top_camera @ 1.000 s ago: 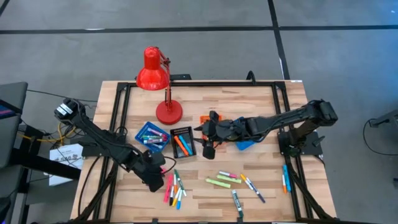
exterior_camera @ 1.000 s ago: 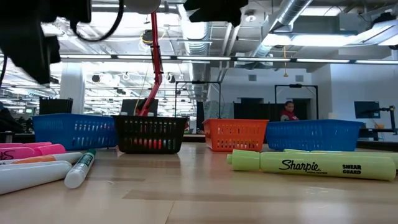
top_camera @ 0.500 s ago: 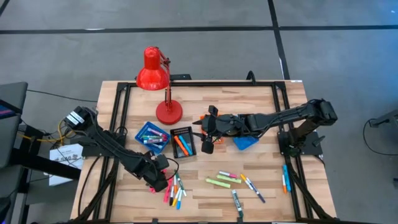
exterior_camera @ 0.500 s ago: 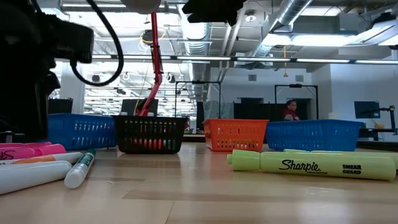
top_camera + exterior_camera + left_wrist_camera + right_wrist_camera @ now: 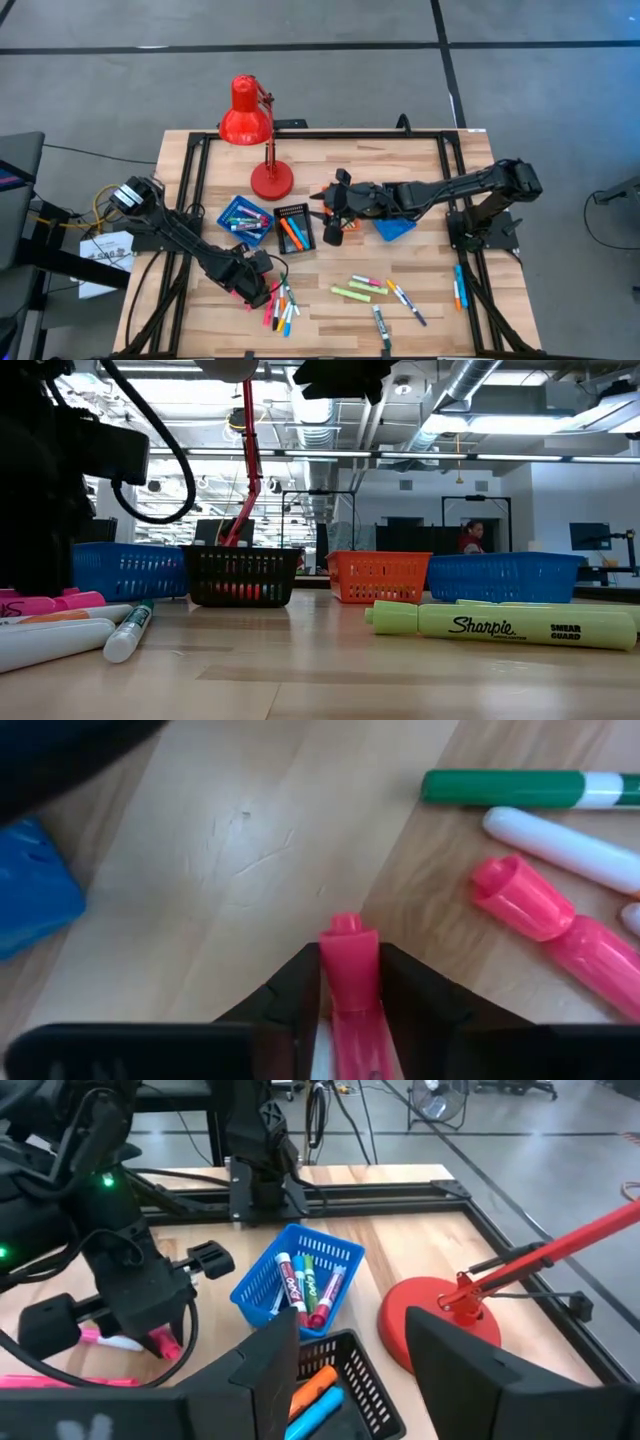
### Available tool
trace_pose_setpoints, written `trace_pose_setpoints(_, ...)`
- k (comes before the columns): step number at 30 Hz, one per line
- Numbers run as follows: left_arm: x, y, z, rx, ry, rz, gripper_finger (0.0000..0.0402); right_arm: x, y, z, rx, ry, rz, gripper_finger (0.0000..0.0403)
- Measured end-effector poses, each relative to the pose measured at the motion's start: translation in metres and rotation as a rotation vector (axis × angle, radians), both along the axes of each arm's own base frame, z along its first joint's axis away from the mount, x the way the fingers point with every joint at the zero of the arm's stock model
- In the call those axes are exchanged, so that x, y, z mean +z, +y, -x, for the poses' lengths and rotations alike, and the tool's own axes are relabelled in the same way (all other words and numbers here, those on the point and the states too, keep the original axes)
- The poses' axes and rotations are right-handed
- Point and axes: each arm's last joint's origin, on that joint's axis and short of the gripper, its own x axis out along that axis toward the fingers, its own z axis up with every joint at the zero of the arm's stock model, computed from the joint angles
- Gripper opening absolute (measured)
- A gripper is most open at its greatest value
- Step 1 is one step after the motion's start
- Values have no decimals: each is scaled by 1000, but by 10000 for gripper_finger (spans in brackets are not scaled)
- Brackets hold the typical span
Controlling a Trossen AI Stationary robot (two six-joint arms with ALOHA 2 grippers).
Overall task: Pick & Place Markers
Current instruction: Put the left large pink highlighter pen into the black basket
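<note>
**Left gripper closed on pink marker**

I see the left gripper at lower left of the high view, fingers pinching a pink marker. The right gripper hangs parted, empty, above the black tray.

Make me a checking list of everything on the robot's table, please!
Surface: wooden table, no spills seen.
Job's things: loose markers lie scattered on the wood; more sit in the blue tray and black tray.
Clutter: red lamp; orange tray, partly hidden by the right arm.
Grippers: left gripper low at the marker pile, jaws closed on a pink marker; right gripper beside the black tray, jaws open, nothing in them.
Cables: cables bunched at the left arm's base.
Surroundings: grey floor; a person far behind.
</note>
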Motion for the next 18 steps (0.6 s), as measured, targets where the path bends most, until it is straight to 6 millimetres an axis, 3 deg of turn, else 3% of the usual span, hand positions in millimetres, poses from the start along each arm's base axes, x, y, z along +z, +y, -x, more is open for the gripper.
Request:
trace_pose_setpoints(8,12,4,-1,19,-59,8,71,0,7,1,20,0,-1,173)
trace_pose_setpoints(12,37,13,-1,56,-173,28,80,0,7,1,21,1,-1,170)
trace_pose_setpoints(18,87,39,-4,215,-516,-30,78,0,7,1,21,2,-1,169)
